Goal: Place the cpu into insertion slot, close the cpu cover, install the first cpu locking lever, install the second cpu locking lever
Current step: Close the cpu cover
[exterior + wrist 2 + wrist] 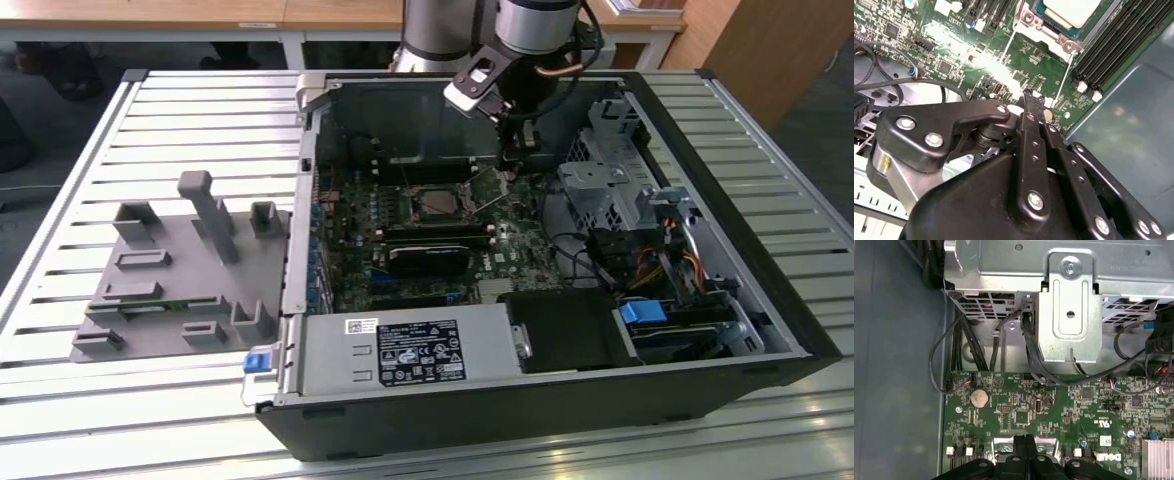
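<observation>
Inside the open computer case point(534, 415), the gripper point(511, 165) hung over the green motherboard point(350, 240), just past the insertion slot point(438, 203) toward the exterior view's right. Its fingers point(1020, 447) sat pressed together in both wrist views, with no gap showing at the tip. Whether anything thin was pinched there I could not tell.

The cpu point(1070, 9) lay in the slot, its pale face cut off by the picture edge in the second wrist view. The silver cpu cover point(1046, 31) bordered it (whether it was fully down was hard to make out). Two thin bright rods point(1065, 80) ran out from the socket's corners, one ending close by the fingertips. The gripper's black linkage hid much of the board in that view.

In the first wrist view, a coin cell point(979, 398) and a steel drive bracket point(1069, 315) sat beyond the fingers. The case rested on a slatted metal table point(160, 120), with a grey moulded fixture point(160, 270) alongside and wooden desks point(267, 12) behind.
</observation>
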`<act>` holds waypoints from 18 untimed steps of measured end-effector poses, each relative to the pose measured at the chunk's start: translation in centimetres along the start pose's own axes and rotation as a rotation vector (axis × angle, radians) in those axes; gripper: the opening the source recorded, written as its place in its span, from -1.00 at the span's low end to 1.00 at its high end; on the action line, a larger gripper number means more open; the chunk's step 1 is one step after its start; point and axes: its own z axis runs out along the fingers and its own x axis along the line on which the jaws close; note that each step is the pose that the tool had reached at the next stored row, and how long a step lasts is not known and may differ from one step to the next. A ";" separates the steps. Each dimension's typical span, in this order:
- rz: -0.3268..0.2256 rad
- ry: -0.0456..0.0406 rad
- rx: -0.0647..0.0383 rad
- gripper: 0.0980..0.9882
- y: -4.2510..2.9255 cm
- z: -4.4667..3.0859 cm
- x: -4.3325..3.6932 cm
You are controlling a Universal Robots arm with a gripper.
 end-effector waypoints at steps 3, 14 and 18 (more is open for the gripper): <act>-0.001 -0.0005 0.000 -0.98 0.15 0.11 0.03; -0.010 -0.0028 0.004 -0.98 1.04 0.67 0.32; -0.010 -0.0026 0.005 -0.98 1.24 0.82 0.36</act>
